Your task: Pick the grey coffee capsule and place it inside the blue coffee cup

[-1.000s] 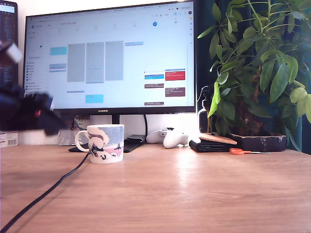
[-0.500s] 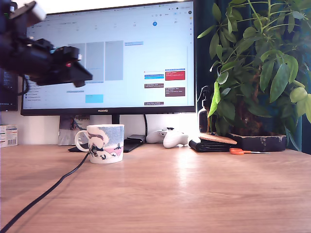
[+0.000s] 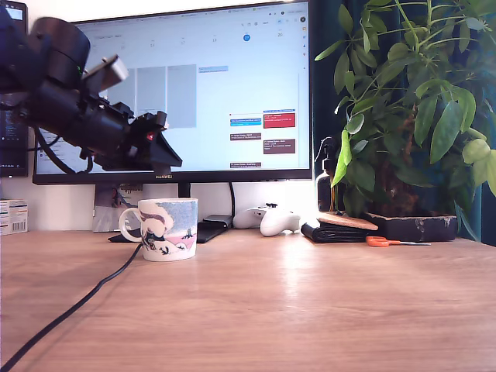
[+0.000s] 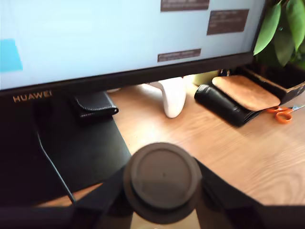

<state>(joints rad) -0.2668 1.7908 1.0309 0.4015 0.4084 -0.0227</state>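
Dark grey and matte, the grey coffee capsule (image 4: 163,180) sits pinched between the black jaws of the gripper (image 3: 159,151), its flat round face turned toward the wrist camera and a jaw pressing in on each side. It looks small, light and rigid, likely thin-walled, so I judge a gentle squeeze across the body below the wider rim is the right hold; the smooth tapered sides could let it slip if the grip loosens, and too hard a clamp might dent it. In the exterior view the capsule itself cannot be made out against the dark jaws, which hang in the air above the blue coffee cup (image 3: 166,228), a little toward that cup's handle side. The cup stands upright on the wooden tabletop (image 3: 310,302), and its inside is not visible from either camera, so how well the capsule lines up over the opening is hard to judge. The wrist view does not show the cup at all. Behind the cup stands a monitor (image 3: 232,93), partly hidden by the arm.
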